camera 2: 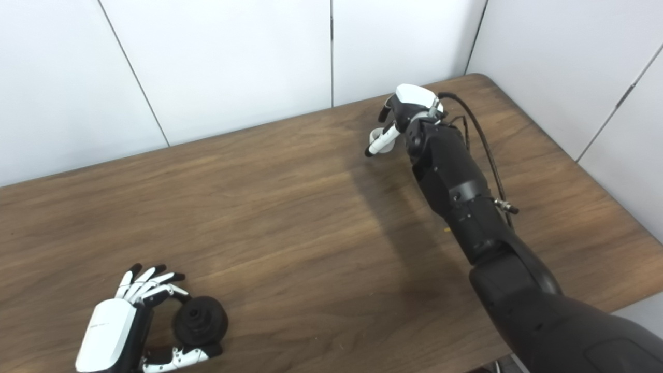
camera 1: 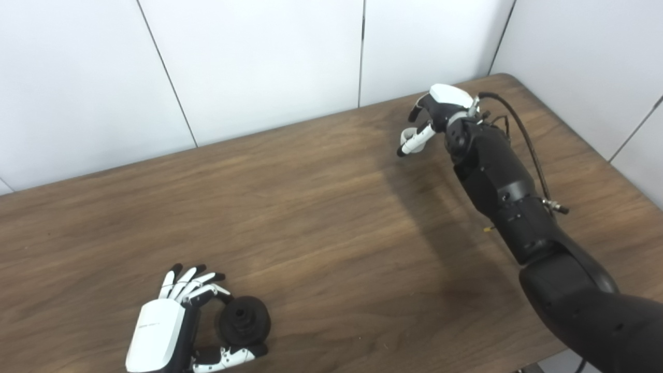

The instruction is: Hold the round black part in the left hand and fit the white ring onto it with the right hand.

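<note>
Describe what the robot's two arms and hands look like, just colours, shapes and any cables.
Each hand has a glossy white back plate and slim white fingers with black tips and black joints. The left hand bears small grey lettering on its plate. The right hand sits on a bulky matte black arm of chunky segments, with a thin black cable looping along its outer side to a small metal connector.

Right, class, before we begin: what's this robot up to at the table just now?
It is partway through an assembly job. The left hand is at the near edge of the wooden table, its fingers and thumb around a round black part. The right hand is reached out to the far side, fingers curled around something small and white, probably the ring. The two pieces are far apart, not yet joined.
</note>
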`<state>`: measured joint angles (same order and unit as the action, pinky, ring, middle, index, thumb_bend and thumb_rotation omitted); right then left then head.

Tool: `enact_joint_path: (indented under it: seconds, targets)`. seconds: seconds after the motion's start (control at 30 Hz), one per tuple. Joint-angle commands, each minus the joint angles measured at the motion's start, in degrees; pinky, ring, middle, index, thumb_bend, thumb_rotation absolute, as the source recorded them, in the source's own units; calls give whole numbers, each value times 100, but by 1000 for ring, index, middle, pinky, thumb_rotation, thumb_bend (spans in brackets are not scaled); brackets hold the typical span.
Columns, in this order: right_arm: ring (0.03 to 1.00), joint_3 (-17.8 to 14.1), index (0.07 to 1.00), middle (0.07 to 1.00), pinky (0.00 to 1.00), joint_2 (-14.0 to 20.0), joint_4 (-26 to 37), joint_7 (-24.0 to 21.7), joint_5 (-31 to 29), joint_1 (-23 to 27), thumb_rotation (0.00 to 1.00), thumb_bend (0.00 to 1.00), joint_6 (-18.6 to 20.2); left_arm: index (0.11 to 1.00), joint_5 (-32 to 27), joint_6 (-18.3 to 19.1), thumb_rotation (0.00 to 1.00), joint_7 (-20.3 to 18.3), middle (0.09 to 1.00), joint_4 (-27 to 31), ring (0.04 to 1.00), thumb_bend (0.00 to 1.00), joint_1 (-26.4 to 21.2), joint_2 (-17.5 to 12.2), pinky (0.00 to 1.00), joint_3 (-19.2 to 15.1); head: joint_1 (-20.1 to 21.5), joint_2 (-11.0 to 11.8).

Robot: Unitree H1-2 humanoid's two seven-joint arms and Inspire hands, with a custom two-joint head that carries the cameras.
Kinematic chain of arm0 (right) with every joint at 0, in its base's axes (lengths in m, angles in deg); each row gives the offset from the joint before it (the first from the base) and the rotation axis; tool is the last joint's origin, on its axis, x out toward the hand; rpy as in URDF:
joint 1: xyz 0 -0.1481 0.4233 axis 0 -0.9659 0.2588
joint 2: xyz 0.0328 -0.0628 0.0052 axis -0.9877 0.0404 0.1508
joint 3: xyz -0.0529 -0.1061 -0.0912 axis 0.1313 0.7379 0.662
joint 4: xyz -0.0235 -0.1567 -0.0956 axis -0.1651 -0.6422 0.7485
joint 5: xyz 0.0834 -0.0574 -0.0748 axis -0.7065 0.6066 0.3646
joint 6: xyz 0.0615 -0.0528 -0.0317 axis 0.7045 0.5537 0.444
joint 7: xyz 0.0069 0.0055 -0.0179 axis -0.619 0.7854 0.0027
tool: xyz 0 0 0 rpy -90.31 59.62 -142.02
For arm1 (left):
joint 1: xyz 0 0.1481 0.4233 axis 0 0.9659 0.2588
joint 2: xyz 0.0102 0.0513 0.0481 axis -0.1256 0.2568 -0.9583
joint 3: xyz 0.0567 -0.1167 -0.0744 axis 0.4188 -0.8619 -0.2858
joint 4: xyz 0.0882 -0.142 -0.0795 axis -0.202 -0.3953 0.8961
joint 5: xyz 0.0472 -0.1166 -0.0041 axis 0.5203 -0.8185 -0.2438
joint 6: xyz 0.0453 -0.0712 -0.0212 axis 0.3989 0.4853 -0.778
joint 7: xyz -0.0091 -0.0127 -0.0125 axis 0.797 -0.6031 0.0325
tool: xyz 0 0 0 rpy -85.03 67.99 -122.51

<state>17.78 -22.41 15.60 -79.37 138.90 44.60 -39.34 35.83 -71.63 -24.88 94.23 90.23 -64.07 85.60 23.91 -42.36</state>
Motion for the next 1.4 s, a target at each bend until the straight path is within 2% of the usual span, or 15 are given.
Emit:
enact_joint_path:
  seconds: [0.0,0.23,0.5,1.37]
  targets:
    - [988,25,664,906,1000,196,22,20,140,351,276,841,9,485,92,90,56,-36,783,82,900,523,83,0,1000,8,-1,-15]
    - [988,133,641,889,1000,259,-26,-83,216,365,264,835,8,484,102,55,54,-27,781,106,897,524,88,27,1000,4,-17,-28]
    - [994,111,639,884,1000,327,21,-169,213,302,255,832,9,484,94,75,54,-57,778,164,893,524,105,35,1000,3,-14,-41]
    - [985,195,624,878,1000,291,-16,-72,179,303,244,825,8,484,116,127,55,-107,778,229,894,524,113,31,1000,5,-21,-76]
